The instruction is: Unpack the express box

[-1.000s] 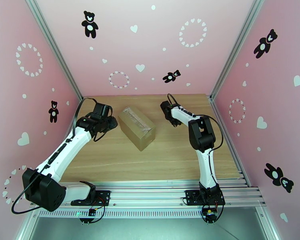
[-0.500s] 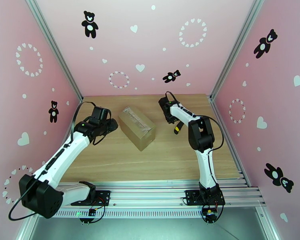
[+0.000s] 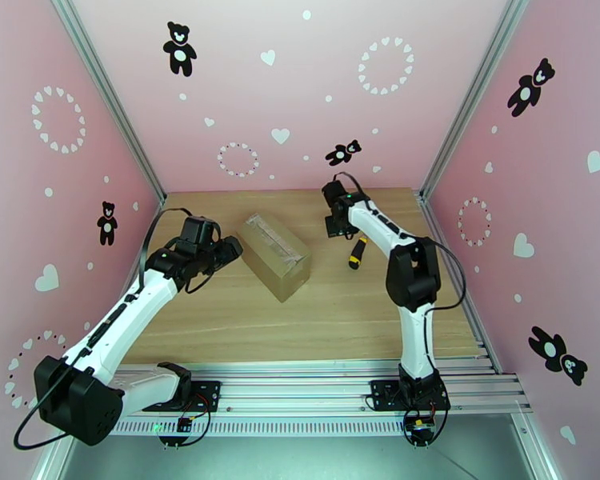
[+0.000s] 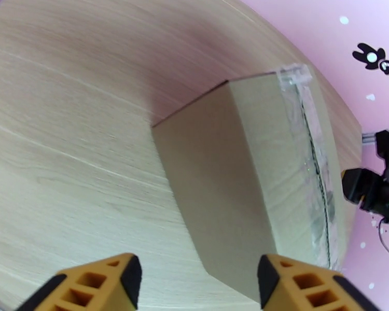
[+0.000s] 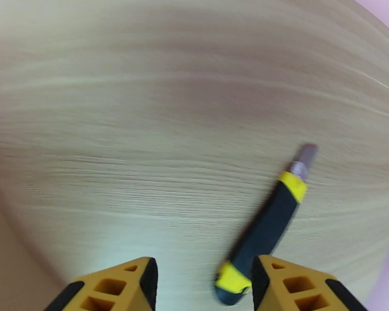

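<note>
Closing in on the box (image 3: 274, 256) could shove it: it sits loose in the middle of the table (image 3: 220, 330), angled, just ahead of your left gripper (image 4: 197, 270), whose jaws stand apart and empty. Your right gripper (image 5: 205, 278) is spread too, holding nothing, low over the knife (image 5: 269, 229); its blade tip looks out, so a careless sweep could flick it across the table.

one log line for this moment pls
left gripper: open, facing express box | right gripper: open, by utility knife lying on table | box flaps closed
</note>
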Controlling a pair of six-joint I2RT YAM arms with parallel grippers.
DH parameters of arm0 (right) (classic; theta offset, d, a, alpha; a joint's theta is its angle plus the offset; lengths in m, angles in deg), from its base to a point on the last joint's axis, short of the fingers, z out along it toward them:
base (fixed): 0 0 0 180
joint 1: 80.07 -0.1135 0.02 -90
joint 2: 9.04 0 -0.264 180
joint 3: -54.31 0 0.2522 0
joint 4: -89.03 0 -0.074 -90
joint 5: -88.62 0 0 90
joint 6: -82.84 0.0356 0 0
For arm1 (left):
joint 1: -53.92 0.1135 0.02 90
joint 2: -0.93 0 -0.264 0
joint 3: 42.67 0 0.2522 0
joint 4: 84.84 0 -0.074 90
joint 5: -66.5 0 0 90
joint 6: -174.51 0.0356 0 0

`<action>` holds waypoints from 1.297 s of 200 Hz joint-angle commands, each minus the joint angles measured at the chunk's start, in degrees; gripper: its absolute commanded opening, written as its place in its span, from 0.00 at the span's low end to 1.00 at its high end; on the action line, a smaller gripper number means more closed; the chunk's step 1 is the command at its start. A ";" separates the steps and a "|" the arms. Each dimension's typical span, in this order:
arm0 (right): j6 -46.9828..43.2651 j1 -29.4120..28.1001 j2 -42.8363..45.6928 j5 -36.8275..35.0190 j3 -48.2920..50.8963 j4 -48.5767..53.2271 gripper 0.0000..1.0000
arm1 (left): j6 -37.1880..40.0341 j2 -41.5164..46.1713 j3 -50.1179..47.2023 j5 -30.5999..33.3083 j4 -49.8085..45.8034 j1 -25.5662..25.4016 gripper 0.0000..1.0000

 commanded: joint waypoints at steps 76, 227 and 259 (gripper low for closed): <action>15.92 1.51 13.48 50.95 19.91 -33.73 0.61 | -3.28 -8.22 3.14 -5.38 5.05 -1.60 0.69; 14.38 -5.19 21.94 53.25 33.46 -31.74 0.64 | -2.88 -17.41 9.50 -1.55 3.17 -3.72 0.68; 13.68 -7.22 23.36 52.27 34.53 -29.96 0.63 | -2.57 -17.09 9.75 -0.47 2.52 -3.72 0.68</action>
